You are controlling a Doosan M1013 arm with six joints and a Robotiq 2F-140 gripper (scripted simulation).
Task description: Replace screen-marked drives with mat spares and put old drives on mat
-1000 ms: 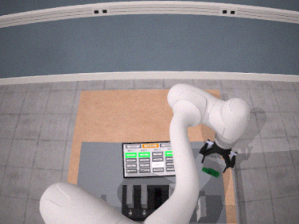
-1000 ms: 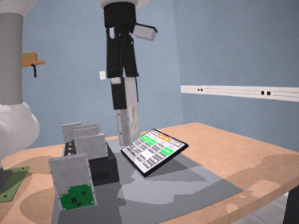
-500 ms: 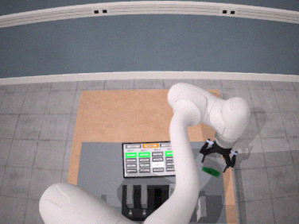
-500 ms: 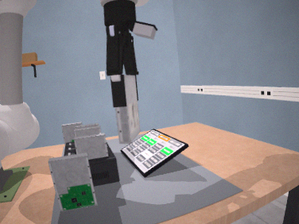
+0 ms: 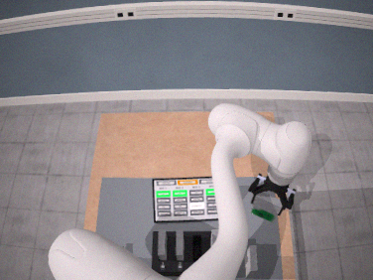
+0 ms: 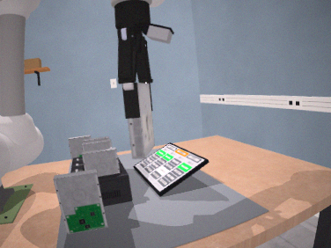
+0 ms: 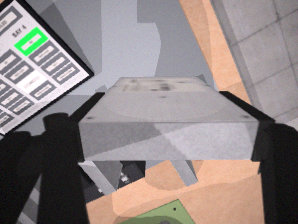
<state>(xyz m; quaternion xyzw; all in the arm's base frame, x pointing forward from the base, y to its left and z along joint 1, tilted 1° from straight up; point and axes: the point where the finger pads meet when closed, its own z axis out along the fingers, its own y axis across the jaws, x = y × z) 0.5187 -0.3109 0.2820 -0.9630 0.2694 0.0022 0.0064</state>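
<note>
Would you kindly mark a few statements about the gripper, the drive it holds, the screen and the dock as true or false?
1. The gripper is shut on a drive. True.
2. The screen lies flat on the mat. False: it is tilted.
3. Bay 4 has a green box under its label on the screen. True.
4. The dock is white. False: it is black.
5. The standing drive nearest the exterior camera shows a green board at its top. False: the board is at its lower end.

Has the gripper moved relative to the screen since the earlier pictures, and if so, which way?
No; the gripper shows no visible shift against the screen.
</note>
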